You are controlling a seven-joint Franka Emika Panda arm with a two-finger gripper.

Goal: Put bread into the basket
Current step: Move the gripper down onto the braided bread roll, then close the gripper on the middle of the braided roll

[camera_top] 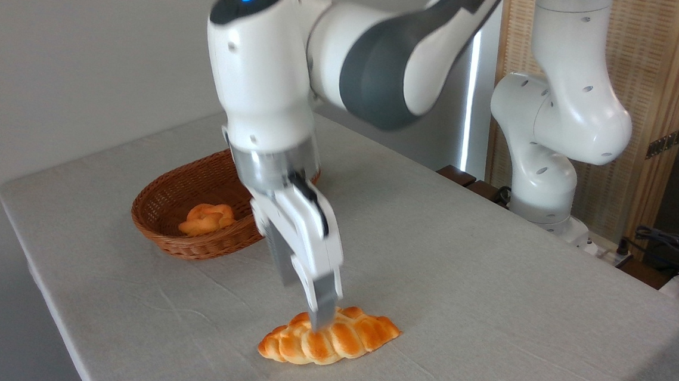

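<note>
At the left, we note the basket [194,216] on the table [486,320], well apart from the work point. A small round bun [207,218] already lies inside it; this is not the item we are to move.

Moving right, we find the gripper [320,319] lowered to just above the bread [329,339], which lies flat on the table in front of the basket and to its right. The near finger [324,300] hovers just above the top of the loaf near its middle. The far finger is partly hidden behind it, but the jaws are spread, not yet clamped on the loaf.

We judge the step in hand to be the grasp: the bread is not yet lifted. The next move calls for a firm closure across the narrow width of the loaf, a straight lift clear of the table, then a transfer left and back over the basket rim, releasing beside the bun.

At the far right stands the arm's base [545,193].
</note>
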